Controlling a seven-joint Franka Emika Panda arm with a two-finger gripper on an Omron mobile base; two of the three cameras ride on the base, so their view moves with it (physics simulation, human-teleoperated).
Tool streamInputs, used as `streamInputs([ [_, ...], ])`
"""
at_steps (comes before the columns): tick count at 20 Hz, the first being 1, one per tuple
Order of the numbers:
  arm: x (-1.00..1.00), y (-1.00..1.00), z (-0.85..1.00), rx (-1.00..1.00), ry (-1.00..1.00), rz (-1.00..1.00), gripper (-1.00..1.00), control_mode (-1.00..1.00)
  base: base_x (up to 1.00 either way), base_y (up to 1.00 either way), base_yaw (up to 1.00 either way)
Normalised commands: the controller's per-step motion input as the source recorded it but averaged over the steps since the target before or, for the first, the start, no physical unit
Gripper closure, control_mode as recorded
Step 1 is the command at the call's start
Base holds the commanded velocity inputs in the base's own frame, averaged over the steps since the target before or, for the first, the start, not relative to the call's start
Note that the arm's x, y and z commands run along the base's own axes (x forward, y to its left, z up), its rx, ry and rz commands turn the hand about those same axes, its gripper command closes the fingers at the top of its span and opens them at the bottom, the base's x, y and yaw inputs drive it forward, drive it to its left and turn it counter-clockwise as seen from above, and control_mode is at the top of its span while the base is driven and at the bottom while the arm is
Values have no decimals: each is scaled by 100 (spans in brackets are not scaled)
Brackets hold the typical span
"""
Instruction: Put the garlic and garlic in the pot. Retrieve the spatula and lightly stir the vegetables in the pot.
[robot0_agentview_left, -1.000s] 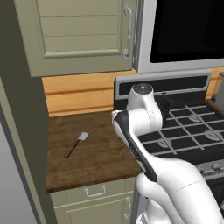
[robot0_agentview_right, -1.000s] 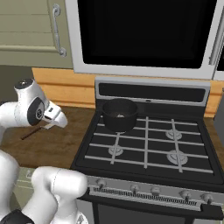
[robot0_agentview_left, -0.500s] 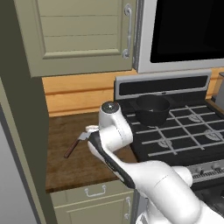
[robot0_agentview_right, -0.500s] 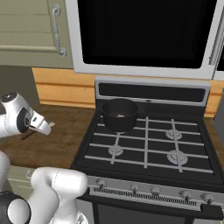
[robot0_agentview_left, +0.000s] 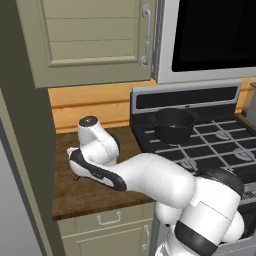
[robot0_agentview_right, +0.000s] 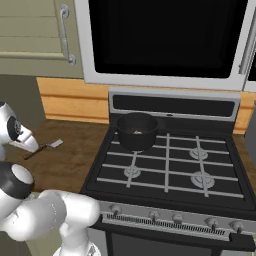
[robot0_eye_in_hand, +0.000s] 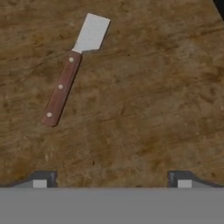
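Gripper (robot0_eye_in_hand: 112, 178): jaws spread wide, nothing between them; in the hand view the two fingertips (robot0_eye_in_hand: 40, 179) rise at the bottom edge with bare wooden counter (robot0_eye_in_hand: 148, 105) in the gap.

Spatula (robot0_eye_in_hand: 72, 70): lies flat on the counter, apart from the fingertips, offset up and to the left in the hand view, so not centred between the jaws. Long axis is diagonal in that view: brown handle end nearer the fingertips, grey blade farther. The line joining the two fingertips runs across the view, so it crosses the handle at a slant rather than squarely.

Right base view: spatula (robot0_agentview_right: 44, 148) sits on the counter left of the stove, just beside the hand at the left edge.

Judgement: the next move calls for a sideways shift over the handle plus a small wrist roll before descending.

Pot (robot0_agentview_right: 136, 131): back-left burner of the stove (robot0_agentview_right: 200, 150), well to the right of the spatula.
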Motion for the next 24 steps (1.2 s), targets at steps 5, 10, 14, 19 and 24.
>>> streamInputs([
  [5, 27, 48, -58, -1, 0, -8, -100, -100, 0, 0, 0],
  [10, 54, 33, -41, 0, 5, -12, -100, -100, 0, 0, 0],
  [14, 59, 21, -17, 0, 8, -9, -100, -100, 0, 0, 0],
  [19, 23, 21, -31, -2, 7, -10, -100, -100, 0, 0, 0],
  [24, 21, 26, -29, -3, 5, -10, -100, -100, 0, 0, 0],
])
